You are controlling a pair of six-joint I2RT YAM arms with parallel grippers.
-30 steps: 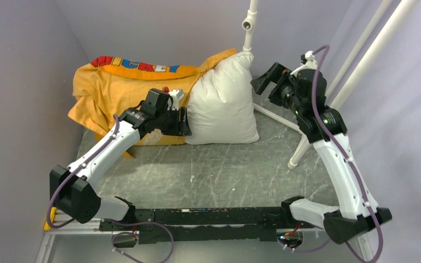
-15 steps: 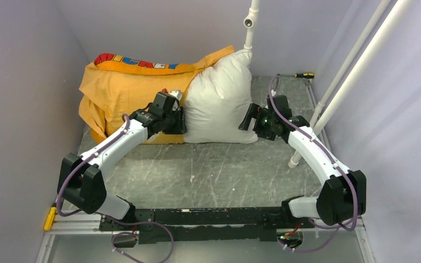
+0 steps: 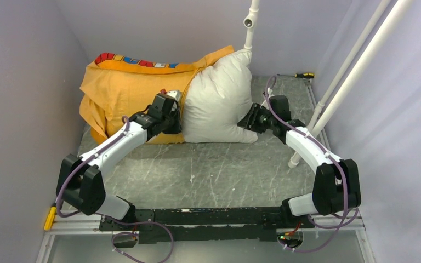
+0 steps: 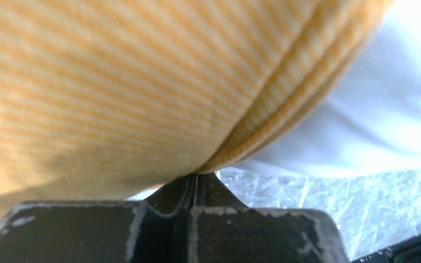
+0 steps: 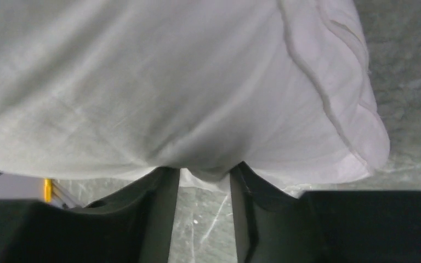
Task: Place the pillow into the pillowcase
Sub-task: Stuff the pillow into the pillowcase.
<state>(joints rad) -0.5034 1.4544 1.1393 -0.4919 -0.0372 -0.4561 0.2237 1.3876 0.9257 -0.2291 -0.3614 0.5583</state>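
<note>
Judging from how things lie, roughly half is being left undone: the orange-yellow pillowcase [image 3: 126, 90], beyond the jaws of the left gripper [image 3: 175, 121], is being filled by one end of the white pillow [image 3: 219, 98]; the other end is being left bare between both jaws. The hem [image 4: 285, 104] is being pinched by closed left jaws. A pillow fold is being straddled by the right gripper [image 5: 204, 175], jaws part-open; clamping cannot be told.

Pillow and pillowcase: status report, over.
Left gripper shut on pillowcase hem. Right gripper astride a fold of pillow, grip unconfirmed. Pillow partly in, end toward right arm bare. White pole just behind.
</note>
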